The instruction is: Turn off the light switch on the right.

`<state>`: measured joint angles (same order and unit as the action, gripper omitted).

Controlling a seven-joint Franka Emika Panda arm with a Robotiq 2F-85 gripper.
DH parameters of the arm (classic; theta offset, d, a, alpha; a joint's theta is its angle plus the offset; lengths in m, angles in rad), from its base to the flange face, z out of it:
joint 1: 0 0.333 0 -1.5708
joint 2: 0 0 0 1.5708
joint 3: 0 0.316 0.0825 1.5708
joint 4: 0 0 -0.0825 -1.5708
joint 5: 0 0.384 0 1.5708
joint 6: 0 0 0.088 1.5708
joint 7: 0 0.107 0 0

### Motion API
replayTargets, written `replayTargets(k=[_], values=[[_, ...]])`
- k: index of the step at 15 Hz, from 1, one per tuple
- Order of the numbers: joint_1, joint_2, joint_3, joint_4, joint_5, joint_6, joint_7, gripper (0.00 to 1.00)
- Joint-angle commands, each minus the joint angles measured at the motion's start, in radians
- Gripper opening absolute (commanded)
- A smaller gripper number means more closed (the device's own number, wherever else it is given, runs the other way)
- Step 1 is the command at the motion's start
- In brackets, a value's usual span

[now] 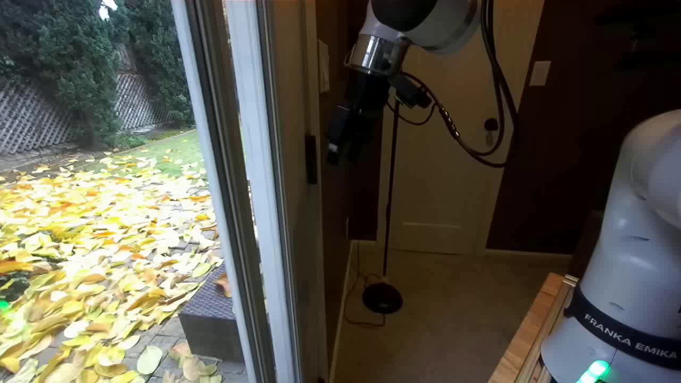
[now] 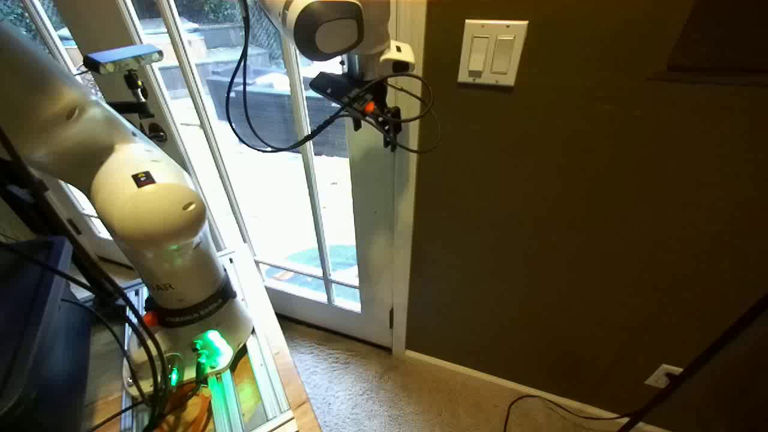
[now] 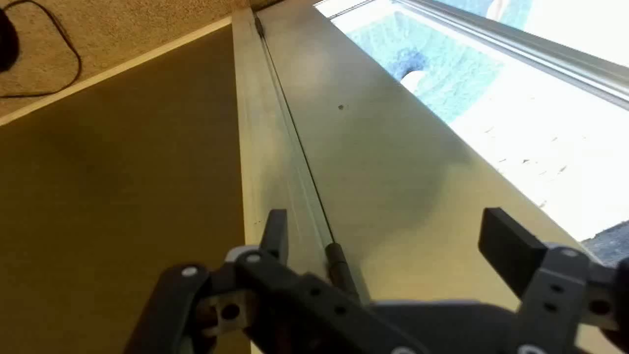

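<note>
A white wall plate with two rocker switches is on the brown wall in an exterior view. The right rocker is pale; the left rocker has a greyer lower edge. The plate shows nearly edge-on in an exterior view. My gripper appears left of and lower than the plate, in front of the door's edge. The gripper also shows in an exterior view, pointing down. In the wrist view the gripper is open and empty, over the door frame; the plate is out of view there.
A glass door with a white frame stands beside the wall. A dark hinge shows between the fingers. Loose cables hang from the wrist. A lamp pole stands near the wall. Another switch plate is beside a far door.
</note>
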<state>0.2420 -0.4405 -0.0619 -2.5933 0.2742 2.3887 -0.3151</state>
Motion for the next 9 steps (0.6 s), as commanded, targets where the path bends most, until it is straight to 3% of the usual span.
replayTargets(k=[1, 5, 9], values=[[-0.012, 0.000, 0.012, 0.002, 0.007, -0.003, -0.004, 1.00], [-0.012, 0.000, 0.012, 0.002, 0.007, -0.003, -0.004, 1.00], [0.066, -0.087, -0.050, 0.054, 0.136, -0.164, -0.166, 1.00]])
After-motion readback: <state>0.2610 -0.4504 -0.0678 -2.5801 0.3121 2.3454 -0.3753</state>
